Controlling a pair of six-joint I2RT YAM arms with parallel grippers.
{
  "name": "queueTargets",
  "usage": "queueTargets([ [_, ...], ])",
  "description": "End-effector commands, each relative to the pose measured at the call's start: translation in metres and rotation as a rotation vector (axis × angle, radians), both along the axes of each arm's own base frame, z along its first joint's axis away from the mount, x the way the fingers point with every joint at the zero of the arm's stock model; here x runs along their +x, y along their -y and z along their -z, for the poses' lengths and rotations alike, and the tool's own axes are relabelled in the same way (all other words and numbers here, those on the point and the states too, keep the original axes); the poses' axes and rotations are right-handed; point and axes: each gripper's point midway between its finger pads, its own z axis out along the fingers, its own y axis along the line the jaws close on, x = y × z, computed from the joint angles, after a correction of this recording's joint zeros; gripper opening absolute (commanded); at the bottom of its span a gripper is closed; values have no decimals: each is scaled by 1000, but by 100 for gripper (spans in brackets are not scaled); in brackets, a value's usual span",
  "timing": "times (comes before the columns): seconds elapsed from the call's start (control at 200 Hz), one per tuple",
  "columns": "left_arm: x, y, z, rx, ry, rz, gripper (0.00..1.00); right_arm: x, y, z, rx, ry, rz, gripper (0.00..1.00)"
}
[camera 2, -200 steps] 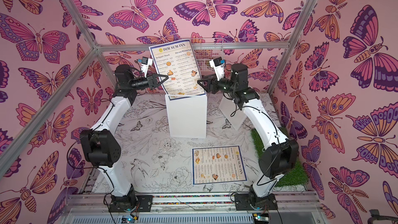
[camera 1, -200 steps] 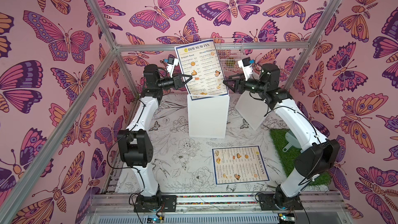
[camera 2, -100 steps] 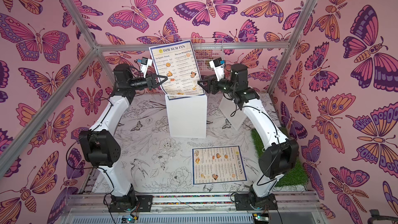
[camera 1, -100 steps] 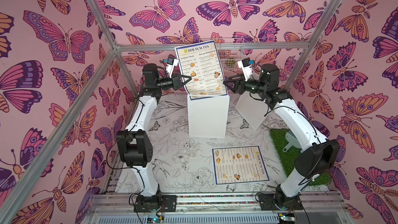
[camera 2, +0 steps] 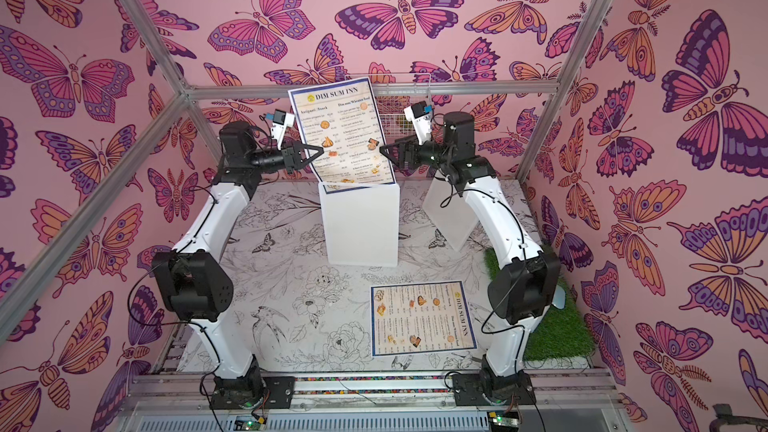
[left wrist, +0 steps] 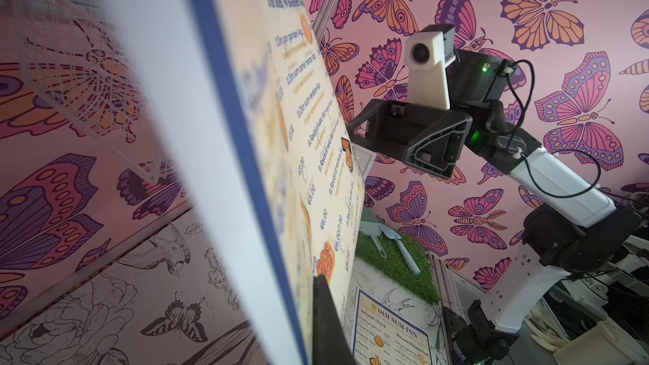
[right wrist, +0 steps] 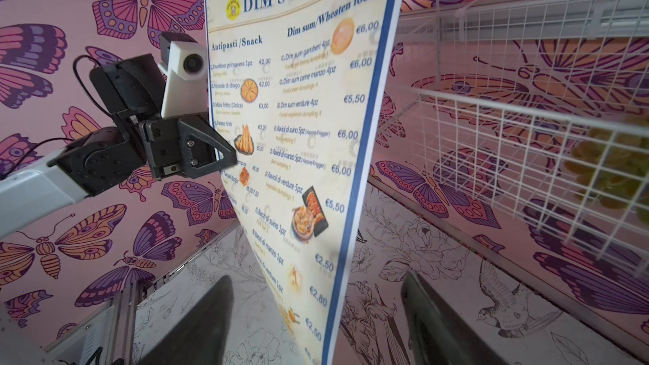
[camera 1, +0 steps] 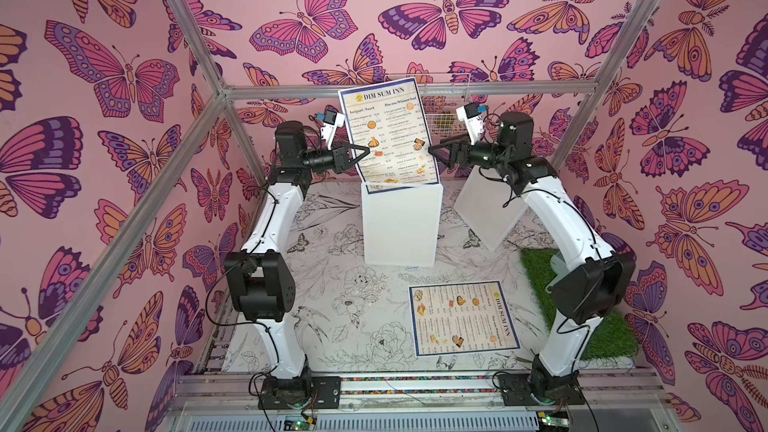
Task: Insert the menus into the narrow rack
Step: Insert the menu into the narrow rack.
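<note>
Thin flat menu (camera 1: 384, 135) pinched in left gripper (camera 1: 365, 150); right gripper (camera 1: 433, 152) spread at its edge.

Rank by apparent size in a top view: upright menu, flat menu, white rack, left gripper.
1. upright menu, raised nearer the camera
2. flat menu and white rack: too alike to rank
3. left gripper

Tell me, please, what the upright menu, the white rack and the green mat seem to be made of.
Upright menu: thin printed paper, possibly laminated; it bows and shows a faint sheen.
White rack: smooth matte white panels, likely plastic or foam board; plain flat faces.
Green mat: artificial turf; dense grass-like blades.
</note>
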Motion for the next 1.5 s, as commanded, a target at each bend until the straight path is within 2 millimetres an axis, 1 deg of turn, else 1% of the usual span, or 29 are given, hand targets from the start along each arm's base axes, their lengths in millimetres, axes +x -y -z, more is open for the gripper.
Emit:
queueTargets([
  [0.0,1,4,1,6,16,19,1,-1,-5,-11,58,-43,-47,78],
  [0.13,1,5,0,6,20,24,1,9,-9,-6,55,-96,-52,78],
  [0.315,0,6,0,6,22,26,1,19,-14,-3,74,-152,-66,78],
  [0.531,-2,8,-1,6,26,35,1,23,-21,-8,125,-172,-108,78],
  [0.656,-2,8,-1,6,25,35,1,28,-19,-11,152,-179,-118,76],
  [0.906,-2,10,-1,5,25,35,1,25,-21,-27,223,-166,-194,59],
  [1.051,-2,11,-3,5,30,35,1,27,-21,-27,228,-167,-195,50],
  [1.197,-2,11,-3,5,28,36,2,27,-21,-29,231,-163,-199,37],
  [1.292,-1,12,-4,5,29,35,6,27,-20,-31,232,-149,-197,26],
  [1.367,-1,11,-4,5,30,30,12,28,-21,-32,235,-142,-197,20],
  [1.417,0,11,-5,6,32,26,16,27,-21,-33,236,-135,-198,17],
  [1.497,1,11,-5,6,30,20,21,27,-21,-34,237,-123,-200,13],
])
